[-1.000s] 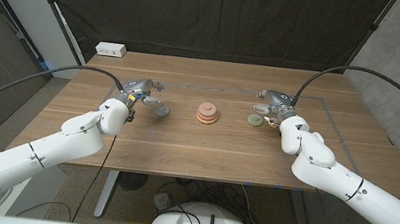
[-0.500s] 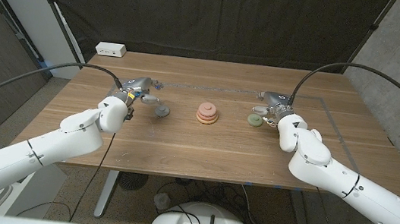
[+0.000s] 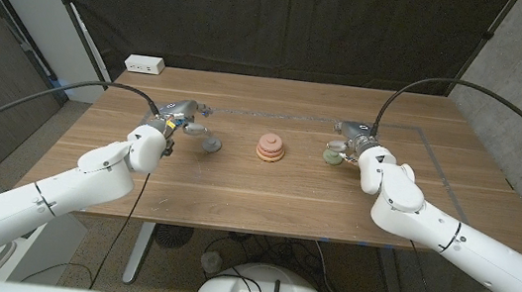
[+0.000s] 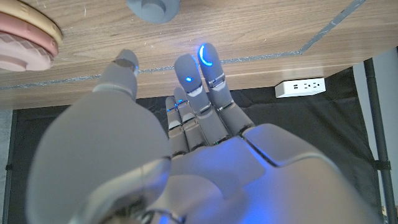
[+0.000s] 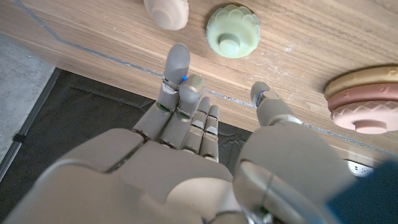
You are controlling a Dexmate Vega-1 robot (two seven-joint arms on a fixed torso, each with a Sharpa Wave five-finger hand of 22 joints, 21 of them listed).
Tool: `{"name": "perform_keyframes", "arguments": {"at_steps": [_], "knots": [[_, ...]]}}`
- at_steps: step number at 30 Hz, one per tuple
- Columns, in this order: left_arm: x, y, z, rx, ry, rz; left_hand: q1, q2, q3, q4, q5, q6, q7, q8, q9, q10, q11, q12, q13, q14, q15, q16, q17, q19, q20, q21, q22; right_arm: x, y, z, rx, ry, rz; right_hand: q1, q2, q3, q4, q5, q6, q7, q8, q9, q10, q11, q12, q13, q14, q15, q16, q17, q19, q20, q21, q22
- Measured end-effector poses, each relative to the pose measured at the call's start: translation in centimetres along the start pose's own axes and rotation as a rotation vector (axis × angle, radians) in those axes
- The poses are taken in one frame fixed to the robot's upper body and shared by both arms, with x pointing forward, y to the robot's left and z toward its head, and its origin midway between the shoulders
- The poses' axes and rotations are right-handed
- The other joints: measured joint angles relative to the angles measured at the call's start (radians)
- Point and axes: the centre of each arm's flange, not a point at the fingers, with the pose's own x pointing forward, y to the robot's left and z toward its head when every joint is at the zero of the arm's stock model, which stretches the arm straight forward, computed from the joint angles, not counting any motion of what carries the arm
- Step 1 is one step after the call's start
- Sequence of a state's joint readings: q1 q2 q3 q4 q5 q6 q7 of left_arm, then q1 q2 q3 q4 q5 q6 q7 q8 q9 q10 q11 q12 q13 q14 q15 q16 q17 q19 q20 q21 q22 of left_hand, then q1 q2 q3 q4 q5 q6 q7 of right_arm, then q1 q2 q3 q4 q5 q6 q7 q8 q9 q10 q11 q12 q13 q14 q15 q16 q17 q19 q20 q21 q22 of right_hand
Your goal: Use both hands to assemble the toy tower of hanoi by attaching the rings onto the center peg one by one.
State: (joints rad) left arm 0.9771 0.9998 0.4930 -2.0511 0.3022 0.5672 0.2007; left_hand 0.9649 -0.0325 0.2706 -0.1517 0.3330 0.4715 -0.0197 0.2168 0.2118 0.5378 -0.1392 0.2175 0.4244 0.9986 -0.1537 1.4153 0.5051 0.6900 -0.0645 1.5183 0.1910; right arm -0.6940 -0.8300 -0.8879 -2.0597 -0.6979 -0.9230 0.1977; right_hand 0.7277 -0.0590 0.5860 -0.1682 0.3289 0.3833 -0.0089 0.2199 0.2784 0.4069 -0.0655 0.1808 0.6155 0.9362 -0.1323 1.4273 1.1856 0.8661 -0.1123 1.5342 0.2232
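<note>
1. Your left robot hand [image 3: 183, 117] is open, fingers spread and holding nothing, just left of the grey ring [image 3: 210, 145] on the table [image 3: 235, 198]
2. Your right robot hand [image 3: 352, 137] is also open and empty, fingers extended above the pale green ring [image 3: 332, 156], which lies right of centre; whether they touch it I cannot tell
3. The stack [image 3: 272, 147] of pink and tan rings sits at the table's middle, between your two hands
4. The right wrist view shows a cream piece [image 5: 166, 12] just beside the green ring
5. A white power strip [image 3: 144, 64] lies at the far left edge
</note>
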Motion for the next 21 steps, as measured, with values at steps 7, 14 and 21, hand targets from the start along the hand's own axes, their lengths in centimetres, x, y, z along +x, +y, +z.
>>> {"name": "perform_keyframes", "arguments": {"at_steps": [7, 14, 21], "knots": [[-0.09, -0.04, -0.05, 0.000, 0.002, 0.000, 0.000, 0.000, 0.000, 0.000, 0.000, 0.004, 0.004, 0.000, 0.000, 0.003, 0.003, 0.000, 0.000, 0.000, 0.000, 0.000, 0.000, 0.000, 0.000, 0.000, 0.000, 0.27, 0.17, 0.09, -0.012, 0.010, 0.023, 0.000, 0.000, -0.007, 0.001, -0.008, -0.012, 0.006, -0.002, 0.000, -0.009, 0.008, 0.000, -0.004, -0.009, 0.002, -0.011, -0.005, -0.010, 0.004, -0.005, 0.000], [-0.18, -0.11, -0.14, -0.004, 0.003, -0.003, 0.000, 0.000, 0.000, 0.000, 0.000, 0.006, 0.005, 0.000, 0.000, 0.003, 0.003, 0.000, 0.000, 0.000, 0.000, 0.000, 0.000, 0.000, 0.000, 0.000, 0.000, 0.51, 0.46, 0.14, -0.023, 0.021, 0.055, -0.009, -0.009, -0.014, 0.003, -0.013, -0.043, 0.022, -0.010, -0.005, -0.038, 0.023, 0.001, -0.009, -0.026, 0.005, -0.027, -0.014, -0.022, 0.007, -0.005, 0.000], [-0.22, -0.15, -0.15, -0.007, 0.002, -0.007, -0.005, 0.005, 0.000, 0.000, 0.000, 0.006, 0.005, 0.000, 0.000, 0.003, 0.003, 0.000, 0.000, 0.000, 0.000, 0.000, 0.000, 0.000, 0.000, 0.000, 0.000, 0.72, 0.63, 0.12, -0.035, 0.036, 0.083, -0.017, -0.017, -0.026, 0.004, -0.023, -0.070, 0.027, -0.018, -0.009, -0.076, 0.032, 0.001, -0.014, -0.041, 0.009, -0.047, -0.028, -0.035, 0.007, -0.012, -0.005]]}}
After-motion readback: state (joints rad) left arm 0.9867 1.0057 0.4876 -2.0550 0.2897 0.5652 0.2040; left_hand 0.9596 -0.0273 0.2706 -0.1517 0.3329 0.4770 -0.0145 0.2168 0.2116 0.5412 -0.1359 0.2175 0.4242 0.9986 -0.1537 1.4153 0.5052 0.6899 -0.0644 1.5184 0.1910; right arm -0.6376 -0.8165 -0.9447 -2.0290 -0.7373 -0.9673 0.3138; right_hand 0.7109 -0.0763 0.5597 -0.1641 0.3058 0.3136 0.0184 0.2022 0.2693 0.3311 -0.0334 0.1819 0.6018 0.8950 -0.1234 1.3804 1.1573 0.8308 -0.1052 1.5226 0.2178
